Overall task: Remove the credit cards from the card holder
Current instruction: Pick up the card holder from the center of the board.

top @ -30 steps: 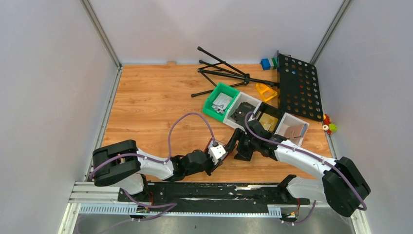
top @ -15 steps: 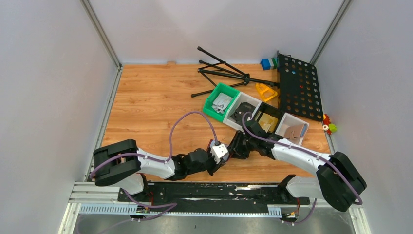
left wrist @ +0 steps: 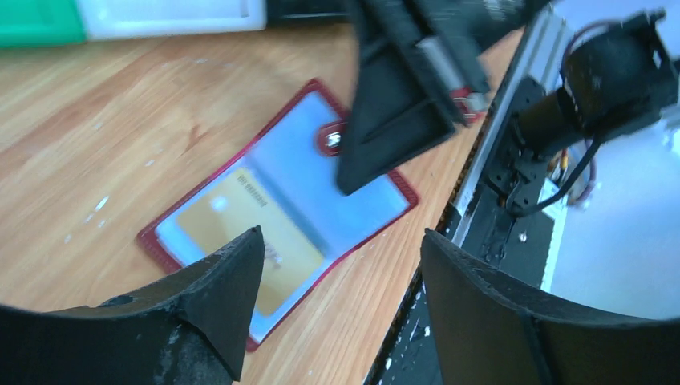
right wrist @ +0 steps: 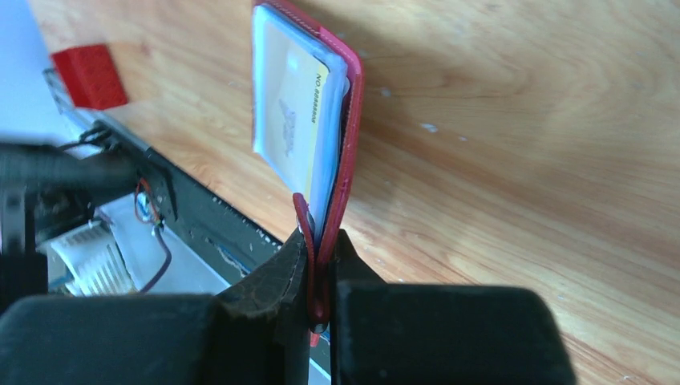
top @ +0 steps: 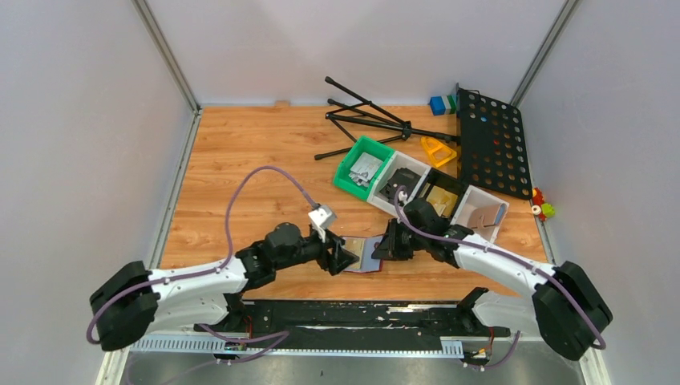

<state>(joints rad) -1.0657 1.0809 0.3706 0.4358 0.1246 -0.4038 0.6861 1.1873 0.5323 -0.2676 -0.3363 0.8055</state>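
The dark-red card holder (top: 365,255) lies spread open on the wooden table near the front edge. Its grey pockets (left wrist: 353,200) face up, and a yellow credit card (left wrist: 240,233) sits in one of them. My right gripper (right wrist: 321,241) is shut on the holder's red edge beside the snap tab, lifting that side, and the card (right wrist: 298,104) shows in the tilted holder (right wrist: 346,120). My left gripper (left wrist: 341,237) hovers open just above and left of the holder, touching nothing. From above, the left gripper (top: 341,258) and right gripper (top: 385,247) flank the holder.
A green bin (top: 361,167) and white bins (top: 481,212) stand behind the right arm. Farther back are a folded black tripod (top: 365,120), a black perforated panel (top: 491,143) and a yellow item (top: 437,150). The black base rail (top: 353,317) runs just in front. A small red block (right wrist: 88,74) shows near the rail.
My left gripper has opened, let go of the holder and drawn back to the left. My right gripper has shut on the holder's edge. The holder now lies open.
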